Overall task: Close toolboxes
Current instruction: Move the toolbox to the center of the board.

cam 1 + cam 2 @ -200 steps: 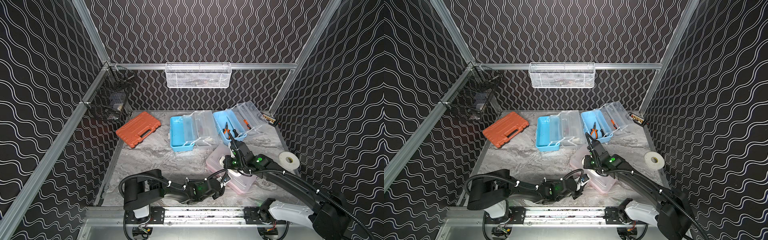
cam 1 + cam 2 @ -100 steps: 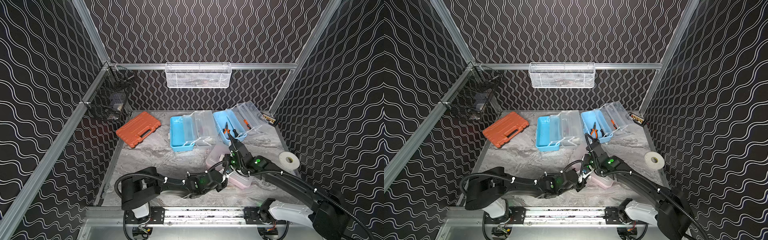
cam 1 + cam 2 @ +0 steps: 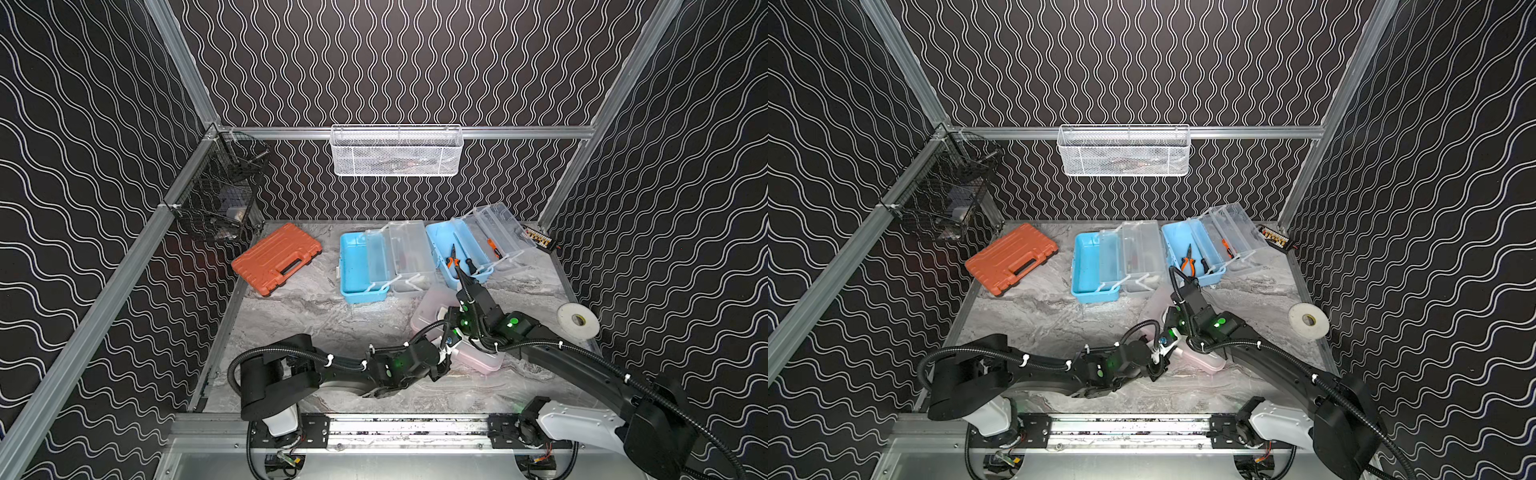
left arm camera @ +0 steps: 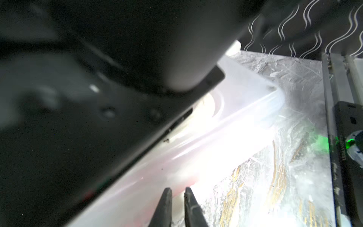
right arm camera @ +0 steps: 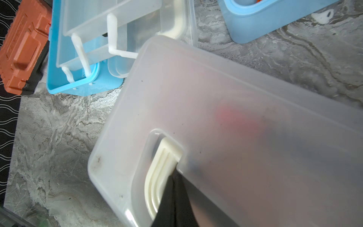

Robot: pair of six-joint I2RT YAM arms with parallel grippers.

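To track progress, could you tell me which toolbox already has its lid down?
The pink toolbox at the front; the middle blue toolbox and the blue toolbox with pliers stand open.

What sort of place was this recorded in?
Likely a purpose-built robot test cell: aluminium frame, wavy-patterned wall panels, left arm and right arm on a rail beside a marble-look tabletop.

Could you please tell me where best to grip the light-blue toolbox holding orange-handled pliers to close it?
Probably the clear plastic lid's outer long edge, from the right: it lies swung out past the clear tray, away from the light-blue base, edge unobstructed.
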